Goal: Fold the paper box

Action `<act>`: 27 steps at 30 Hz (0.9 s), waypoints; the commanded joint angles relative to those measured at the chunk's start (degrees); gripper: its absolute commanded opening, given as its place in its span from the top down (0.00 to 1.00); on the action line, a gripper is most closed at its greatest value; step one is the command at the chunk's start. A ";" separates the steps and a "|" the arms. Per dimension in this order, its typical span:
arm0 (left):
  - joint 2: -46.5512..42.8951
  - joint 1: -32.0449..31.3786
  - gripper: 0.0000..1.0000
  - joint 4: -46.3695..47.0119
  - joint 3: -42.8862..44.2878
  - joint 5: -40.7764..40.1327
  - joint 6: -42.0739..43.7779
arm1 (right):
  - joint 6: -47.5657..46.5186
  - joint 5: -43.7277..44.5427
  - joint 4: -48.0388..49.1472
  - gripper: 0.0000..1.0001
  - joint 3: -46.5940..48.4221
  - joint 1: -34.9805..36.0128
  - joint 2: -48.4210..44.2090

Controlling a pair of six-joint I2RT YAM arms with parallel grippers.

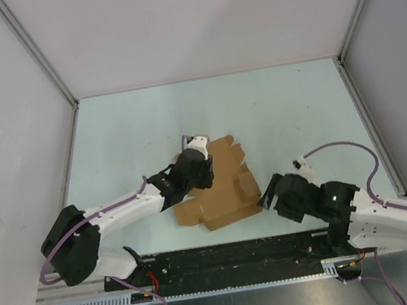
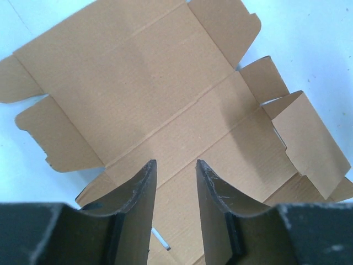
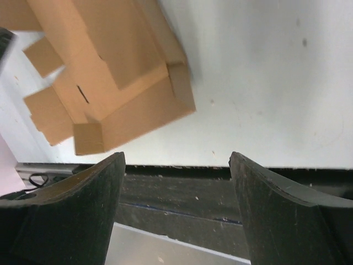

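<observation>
The paper box (image 1: 228, 187) lies on the pale table (image 1: 282, 109), in the lower middle of the top view. It is a brown cardboard sheet, partly folded: some flaps stand raised and the main panels lie flat.

The left gripper (image 1: 190, 176) is positioned over the left part of the box. Its fingers (image 2: 138, 204) are slightly parted and grip nothing.

The right gripper (image 1: 267, 195) sits just beside the lower right corner of the box, apart from it. Its fingers (image 3: 265, 210) are spread wide and hold nothing.
</observation>
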 commanded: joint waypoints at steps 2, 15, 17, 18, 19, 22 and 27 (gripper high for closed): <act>-5.51 0.21 0.59 -2.06 2.51 -2.23 -0.75 | 28.52 16.88 0.72 0.19 -2.78 15.85 0.76; -11.40 1.62 0.56 -4.79 1.55 -2.23 -0.58 | 36.83 21.47 22.25 0.23 -4.53 20.35 22.12; -11.84 1.79 0.56 -4.88 1.46 -2.40 -0.49 | 36.56 19.72 24.63 0.25 -4.71 19.13 24.49; -12.19 1.88 0.56 -5.05 1.46 -2.41 -0.49 | 36.12 18.92 25.77 0.27 -4.80 17.90 25.11; -12.20 1.97 0.56 -5.05 1.37 -2.41 -0.49 | 35.33 18.39 27.69 0.27 -4.89 17.37 25.81; -12.46 2.06 0.56 -5.40 1.28 -2.23 -0.40 | 34.71 17.16 29.99 0.30 -4.98 16.57 28.45; -12.90 2.32 0.56 -5.67 0.93 -2.32 -0.23 | 33.57 17.16 31.05 0.35 -4.97 15.43 31.27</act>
